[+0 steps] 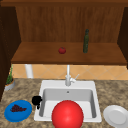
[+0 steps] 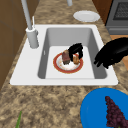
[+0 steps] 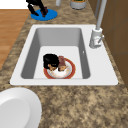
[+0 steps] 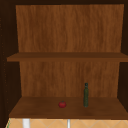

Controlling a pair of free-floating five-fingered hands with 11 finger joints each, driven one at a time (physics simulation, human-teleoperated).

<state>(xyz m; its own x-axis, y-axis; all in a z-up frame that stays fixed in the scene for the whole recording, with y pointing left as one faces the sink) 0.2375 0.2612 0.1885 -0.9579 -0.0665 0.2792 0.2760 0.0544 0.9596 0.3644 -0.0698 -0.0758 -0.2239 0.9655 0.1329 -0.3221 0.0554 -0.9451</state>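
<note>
The right hand (image 2: pixel 75 51) is curled around food (image 2: pixel 75 59) on the plate (image 2: pixel 61 68) directly beneath it.

Plate (image 2: pixel 68 70) in sink (image 2: pixel 30 72); faucet (image 2: pixel 31 35) behind.

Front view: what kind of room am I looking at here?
Most likely a kitchen, rendered in a simulator: a white sink with a faucet set in a speckled stone counter, and an open wooden cabinet above holding a tomato and a green bottle.
</note>
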